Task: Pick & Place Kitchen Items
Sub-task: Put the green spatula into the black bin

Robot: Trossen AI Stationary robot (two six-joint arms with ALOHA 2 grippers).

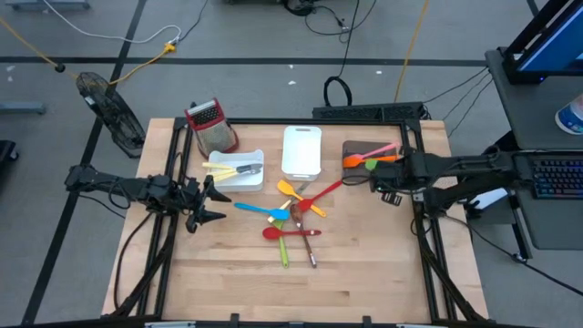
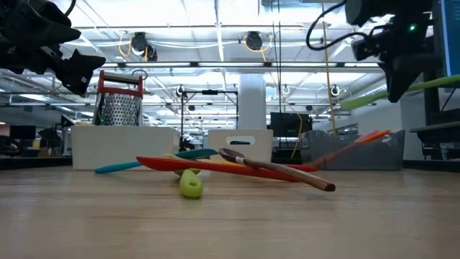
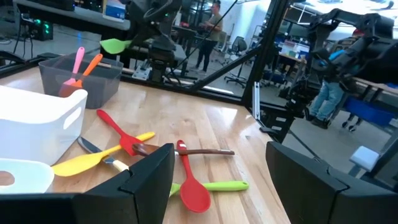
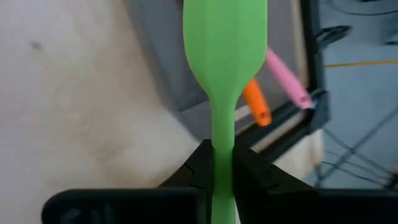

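Gripping a green spatula (image 4: 222, 56) by its slim handle, right tool (image 4: 217, 163) hovering above the brown tray (image 1: 357, 153) near the bench's far right corner, blade pointing out ahead of the closed fingers. Showing in that tray: an orange spatula (image 1: 353, 160) and a pink utensil (image 1: 383, 149), both leaning across its rim.

Hanging spread wide over the bench's left side, left tool (image 1: 208, 204) holding nothing, its two fingers (image 3: 149, 180) well apart and clear of the wood.

Lying loose at mid-bench, between the two tools: a red spoon (image 1: 273, 233), a long red spatula (image 1: 321, 195), a blue utensil (image 1: 255, 210), a yellow spatula (image 1: 293, 193), a green stick (image 1: 283, 253) and a brown-handled utensil (image 1: 308, 246), crossing one another in a heap. Sitting toward the far edge: a white tray (image 1: 301, 150) at the middle, another white tray (image 1: 239, 179) left of it with a metal utensil (image 1: 242, 169) inside, and a red-topped grater (image 1: 211, 126) behind that one near the far left corner.
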